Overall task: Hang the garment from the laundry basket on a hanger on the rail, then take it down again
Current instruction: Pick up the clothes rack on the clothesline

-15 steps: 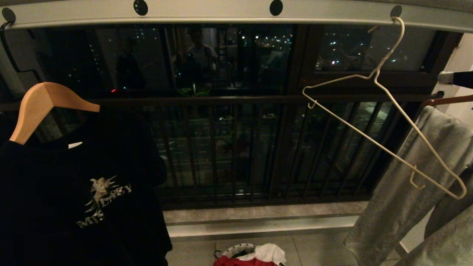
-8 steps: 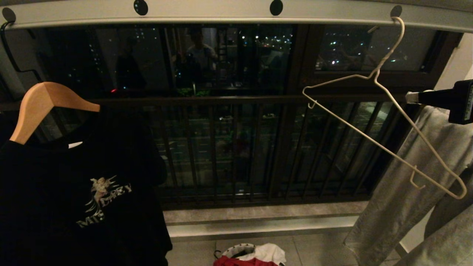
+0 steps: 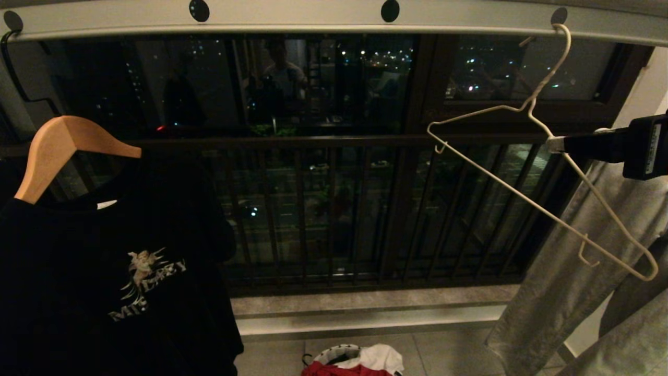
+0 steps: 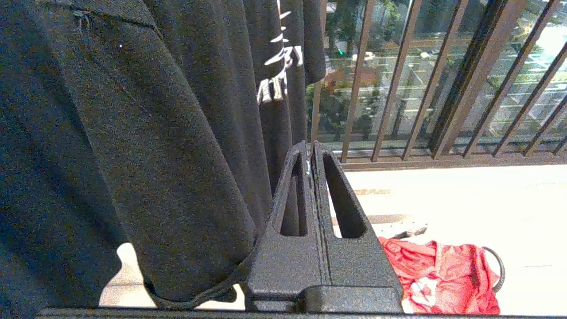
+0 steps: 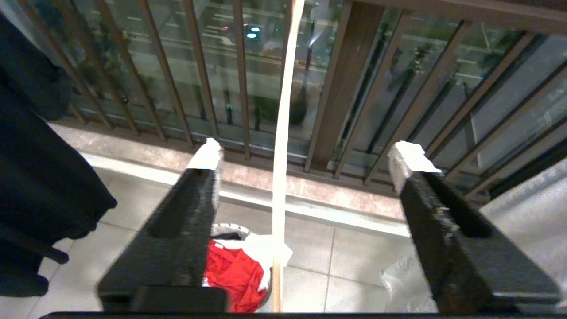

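The red T-shirt (image 3: 334,369) is bunched in the laundry basket (image 3: 329,355) on the floor tiles (image 3: 449,350), at the lower edge of the head view, with a white T-shirt (image 3: 381,357) heaped beside it in the same basket. In the left wrist view the red cloth (image 4: 438,277) is seen lying low on the pale floor with a black loop handle (image 4: 498,268) at its side.

Above and to the right, the white wire hanger (image 3: 543,209) is hooked into a hole of the grey rail (image 3: 292,18) and hangs tilted, its far end dipping low towards the right. The right gripper (image 3: 554,144) is held at the hanger's upper arm just below the twisted neck; its jaws are spread wide, nothing is held, and the white wire (image 5: 283,133) is seen running between the two white-tipped fingers (image 5: 206,157).

Grey trousers (image 3: 569,271) are draped close behind the hanger's low end. On the left, a black printed T-shirt (image 3: 115,271) is hung on a wooden hanger (image 3: 57,149). Dark balcony bars (image 3: 323,209) are seen behind everything.

The left gripper (image 4: 312,148) is kept low beside the black shirt, its jaws pressed together and empty.
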You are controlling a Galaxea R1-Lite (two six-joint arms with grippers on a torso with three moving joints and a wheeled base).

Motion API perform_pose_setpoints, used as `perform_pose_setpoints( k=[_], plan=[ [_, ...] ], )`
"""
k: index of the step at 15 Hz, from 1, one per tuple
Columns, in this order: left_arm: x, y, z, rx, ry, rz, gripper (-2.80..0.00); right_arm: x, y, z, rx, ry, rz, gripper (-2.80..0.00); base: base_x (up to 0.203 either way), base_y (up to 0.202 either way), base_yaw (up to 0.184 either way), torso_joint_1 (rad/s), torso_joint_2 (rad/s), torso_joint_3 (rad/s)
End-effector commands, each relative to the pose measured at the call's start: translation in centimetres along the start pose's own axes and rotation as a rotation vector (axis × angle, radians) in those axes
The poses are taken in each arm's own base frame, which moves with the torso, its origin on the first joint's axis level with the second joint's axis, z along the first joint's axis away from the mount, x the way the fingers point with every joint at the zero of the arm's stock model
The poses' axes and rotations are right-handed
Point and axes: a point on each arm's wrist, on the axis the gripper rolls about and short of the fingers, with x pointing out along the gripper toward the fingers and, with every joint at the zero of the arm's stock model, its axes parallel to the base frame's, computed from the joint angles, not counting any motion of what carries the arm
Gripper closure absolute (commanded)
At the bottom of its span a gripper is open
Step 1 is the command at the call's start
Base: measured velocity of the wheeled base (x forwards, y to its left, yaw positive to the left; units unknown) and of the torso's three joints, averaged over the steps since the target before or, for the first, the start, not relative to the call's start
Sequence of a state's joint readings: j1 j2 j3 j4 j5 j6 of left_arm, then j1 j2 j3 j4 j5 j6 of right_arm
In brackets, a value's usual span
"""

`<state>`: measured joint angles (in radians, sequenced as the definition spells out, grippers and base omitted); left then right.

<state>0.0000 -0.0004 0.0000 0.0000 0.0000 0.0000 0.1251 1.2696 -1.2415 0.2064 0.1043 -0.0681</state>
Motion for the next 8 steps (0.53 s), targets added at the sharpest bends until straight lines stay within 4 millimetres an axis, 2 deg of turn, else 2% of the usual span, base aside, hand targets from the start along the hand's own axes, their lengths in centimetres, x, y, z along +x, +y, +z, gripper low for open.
perform_pose_setpoints(
  k=[1, 8],
  plan=[
    [0.0, 0.0, 0.0, 0.000, -0.001, 0.000, 0.00, 0.3, 0.1, -0.6, -0.001, 0.025, 0.006, -2.80, 0.000, 0.000, 0.000, 0.000, 0.00, 0.000],
    [0.0, 0.0, 0.0, 0.000, -0.001, 0.000, 0.00, 3.6, -0.1, -3.2, -0.029, 0.158, 0.020, -2.80, 0.000, 0.000, 0.000, 0.000, 0.00, 0.000]
  ],
)
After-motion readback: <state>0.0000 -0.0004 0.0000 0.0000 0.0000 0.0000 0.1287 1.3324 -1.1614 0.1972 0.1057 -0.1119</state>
